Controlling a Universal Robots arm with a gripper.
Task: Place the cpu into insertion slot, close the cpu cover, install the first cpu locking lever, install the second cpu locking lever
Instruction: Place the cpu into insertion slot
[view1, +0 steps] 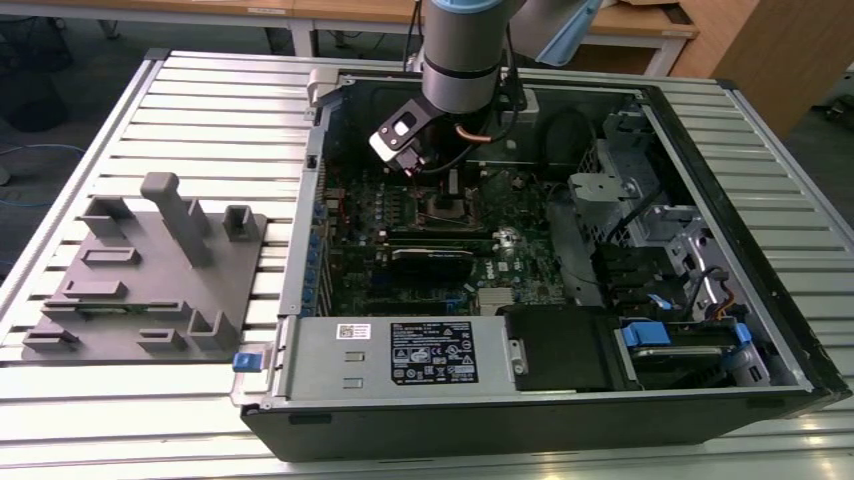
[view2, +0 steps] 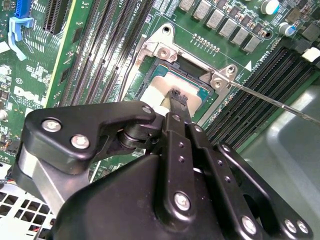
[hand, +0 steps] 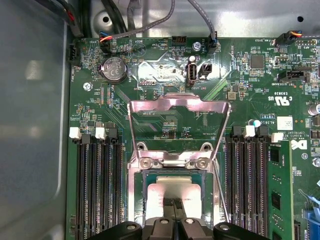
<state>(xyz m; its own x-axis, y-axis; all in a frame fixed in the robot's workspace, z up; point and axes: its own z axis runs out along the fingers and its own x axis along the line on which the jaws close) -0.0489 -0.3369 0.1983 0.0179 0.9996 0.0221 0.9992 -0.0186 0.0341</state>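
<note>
1. Exterior view: the arm reaches down into the open computer case (view1: 747, 250), with the gripper (view1: 437, 178) over the motherboard (view1: 400, 255), at about twelve o'clock from the long black card (view1: 430, 255). A grey fixture block (view1: 147, 290) sits at nine o'clock from the case.
2. In the first wrist view the cpu (hand: 172, 189) lies flat inside the insertion slot (hand: 142, 200), its silver top level with the surrounding frame, so it looks seated.
3. The gripper's fingertips (hand: 173, 204) are drawn together on the middle of the chip's top. They are too narrow to span it, so they grip nothing; I judge they are steadying or pressing it.
4. The cpu cover (hand: 178, 103) stands swung up off the socket, leaving the chip exposed.
5. In the second wrist view a thin locking lever (view2: 272, 101) juts free, unlatched, which lets the cover swing.
</note>
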